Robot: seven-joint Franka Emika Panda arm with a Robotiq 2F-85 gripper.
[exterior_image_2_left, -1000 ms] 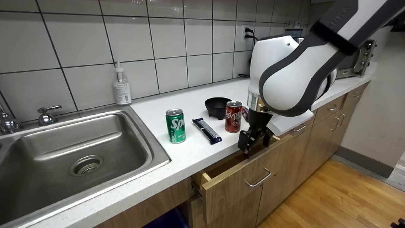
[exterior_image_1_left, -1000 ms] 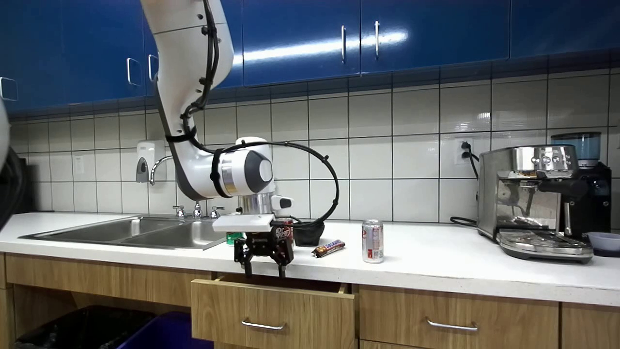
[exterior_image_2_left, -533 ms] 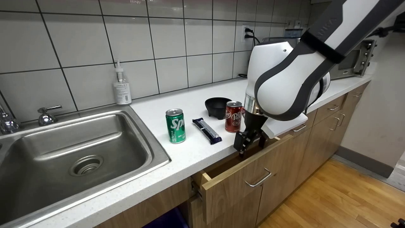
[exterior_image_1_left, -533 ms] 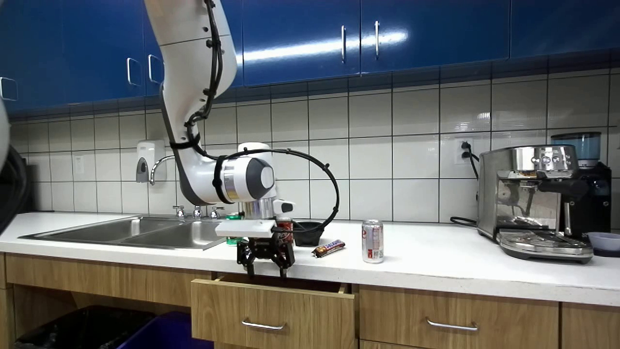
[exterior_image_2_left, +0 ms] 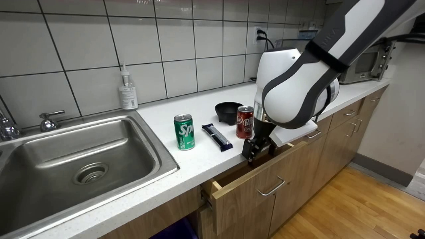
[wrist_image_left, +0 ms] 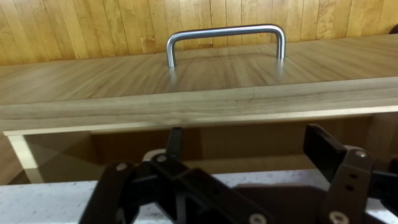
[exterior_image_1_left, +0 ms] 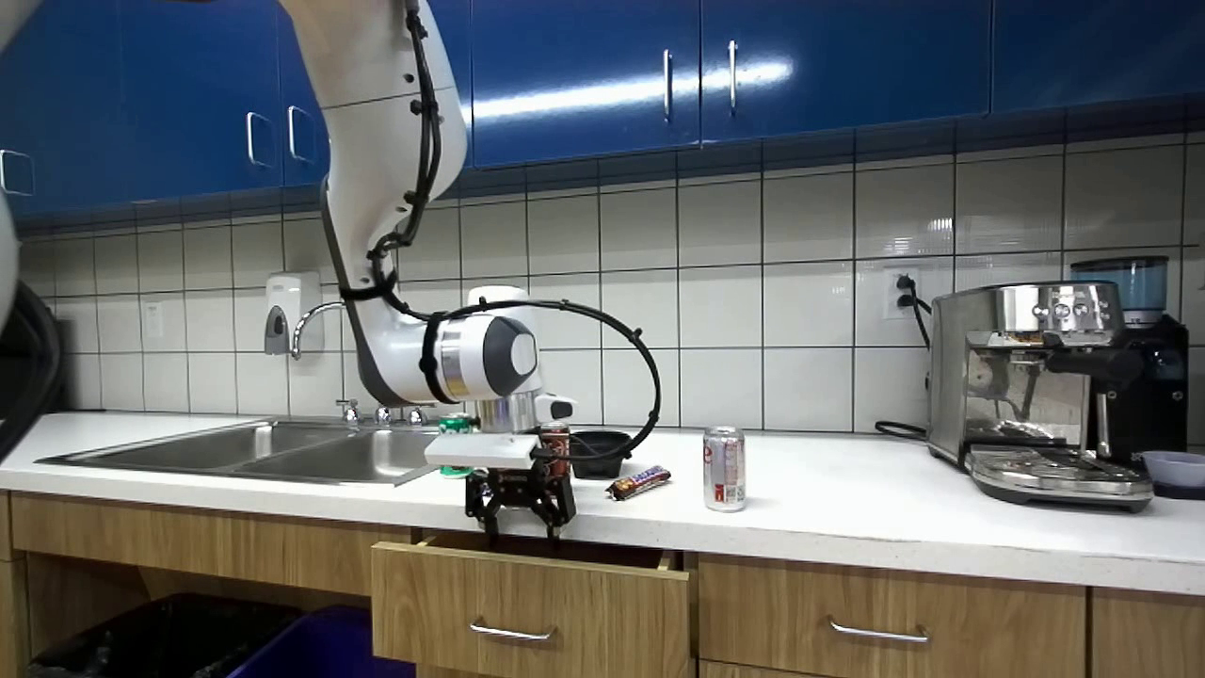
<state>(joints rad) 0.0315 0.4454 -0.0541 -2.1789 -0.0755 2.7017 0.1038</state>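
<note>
Tool point(wrist_image_left: 244, 137): black, two-fingered, pointing down, jaws spread wide apart; fingertips over the opening of the drawer point(exterior_image_1_left: 532, 593). Whether they dip below its rim cannot be told.
Drawer: wood-grain front, partly pulled out from under the worktop point(exterior_image_1_left: 847, 490), directly beneath the tool.
Handle point(wrist_image_left: 227, 31): bent metal bar, on the drawer's front face.
Red can point(exterior_image_2_left: 244, 124): Dr Pepper, upright, on the worktop just behind the drawer.
Navy wrapped bar point(exterior_image_2_left: 217, 137): lying flat, behind the drawer.
Green can point(exterior_image_2_left: 184, 134): Sprite, upright, behind the drawer's sink-side end.
Black bowl point(exterior_image_2_left: 227, 114): farther behind the drawer.
Brown wrapped bar point(exterior_image_1_left: 640, 482): behind the drawer's right part in an exterior view.
Silver can point(exterior_image_1_left: 724, 471): upright, right of the drawer, same view.
Coffee machine point(exterior_image_1_left: 1012, 395): well right of the drawer, same view.
Sink point(exterior_image_2_left: 168, 164): steel, left of the drawer in an exterior view.
</note>
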